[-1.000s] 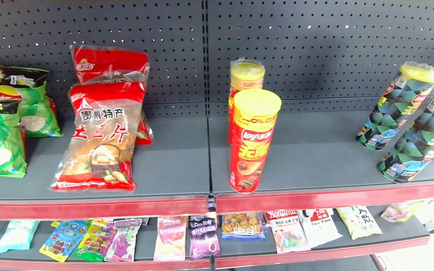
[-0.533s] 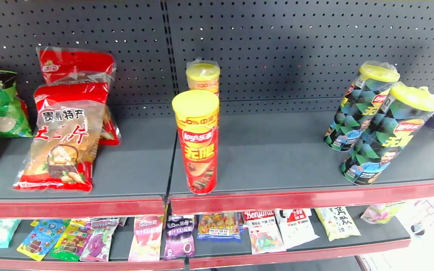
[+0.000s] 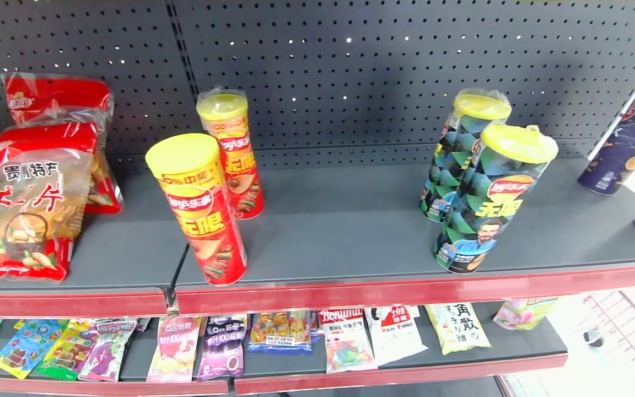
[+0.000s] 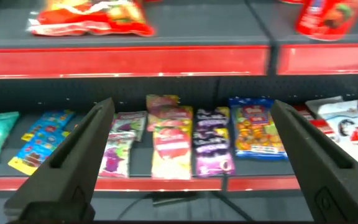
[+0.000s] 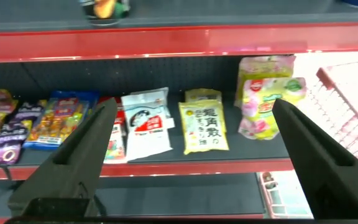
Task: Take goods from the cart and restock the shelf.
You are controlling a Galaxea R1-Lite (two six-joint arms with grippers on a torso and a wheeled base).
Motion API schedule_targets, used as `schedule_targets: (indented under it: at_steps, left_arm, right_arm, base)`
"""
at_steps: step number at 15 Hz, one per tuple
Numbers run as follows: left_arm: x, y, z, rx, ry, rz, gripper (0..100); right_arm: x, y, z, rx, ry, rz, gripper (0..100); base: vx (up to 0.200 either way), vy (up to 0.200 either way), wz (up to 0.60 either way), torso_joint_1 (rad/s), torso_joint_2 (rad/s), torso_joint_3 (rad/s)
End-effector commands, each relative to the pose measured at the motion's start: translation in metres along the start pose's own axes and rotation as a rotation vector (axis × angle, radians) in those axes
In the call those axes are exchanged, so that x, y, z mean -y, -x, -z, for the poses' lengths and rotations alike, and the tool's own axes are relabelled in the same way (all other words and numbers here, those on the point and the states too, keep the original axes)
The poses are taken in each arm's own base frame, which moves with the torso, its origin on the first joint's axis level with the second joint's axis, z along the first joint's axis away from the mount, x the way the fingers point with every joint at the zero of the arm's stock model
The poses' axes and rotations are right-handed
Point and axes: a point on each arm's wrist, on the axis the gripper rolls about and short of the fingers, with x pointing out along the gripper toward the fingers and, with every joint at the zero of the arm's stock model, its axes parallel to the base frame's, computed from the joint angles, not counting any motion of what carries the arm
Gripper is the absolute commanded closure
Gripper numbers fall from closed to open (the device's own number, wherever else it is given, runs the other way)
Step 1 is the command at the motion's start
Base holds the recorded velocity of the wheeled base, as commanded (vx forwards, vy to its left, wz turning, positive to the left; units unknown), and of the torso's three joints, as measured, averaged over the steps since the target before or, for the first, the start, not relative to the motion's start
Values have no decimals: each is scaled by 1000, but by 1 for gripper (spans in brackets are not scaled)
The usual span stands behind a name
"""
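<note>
Both end effectors are level with the lower shelf [image 4: 166, 183] and hold nothing. The left end effector [image 4: 191, 104] has its fingers wide apart, with sachets [image 4: 213, 140] lying flat on the shelf between them. The right end effector [image 5: 194, 102] is spread just as wide before white, yellow and pink packets [image 5: 204, 127]. The cart [image 5: 347, 106], a pink wire frame, stands by that shelf's right end. On the upper shelf [image 3: 350, 220], two red cans [image 3: 203, 220] stand upright left of centre, one at the front edge and one nearer the back wall. Two dark cans [image 3: 488, 204] stand right of centre, the nearer close to the front edge. Blue cans [image 3: 626, 149] are at the right end and red bags [image 3: 36, 204] at the left.
</note>
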Motion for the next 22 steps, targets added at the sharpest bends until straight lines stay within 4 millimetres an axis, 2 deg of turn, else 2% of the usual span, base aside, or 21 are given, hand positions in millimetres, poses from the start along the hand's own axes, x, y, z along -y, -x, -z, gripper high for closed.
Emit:
schedule_targets:
  at_steps: [1,9,14,18,22]
  left_arm:
    - [0,0,0,-2,0,-1,0]
    - [0,0,0,-2,0,1,0]
    - [0,0,0,-2,0,-1,0]
    - [0,0,0,-2,0,1,0]
    - [0,0,0,-2,0,-1,0]
  right_arm:
    - [0,0,0,0,0,-1,0]
    - [0,0,0,0,-2,-1,0]
    - [0,0,0,0,-2,-1,0]
    - [0,0,0,0,-2,-1,0]
    - [0,0,0,0,-2,-1,0]
  base:
    - [0,-200,0,2,2,2]
    - [0,-200,0,2,2,2]
    - [0,0,0,0,0,0]
    - [-200,0,0,8,6,-2]
    - [0,0,0,0,0,0]
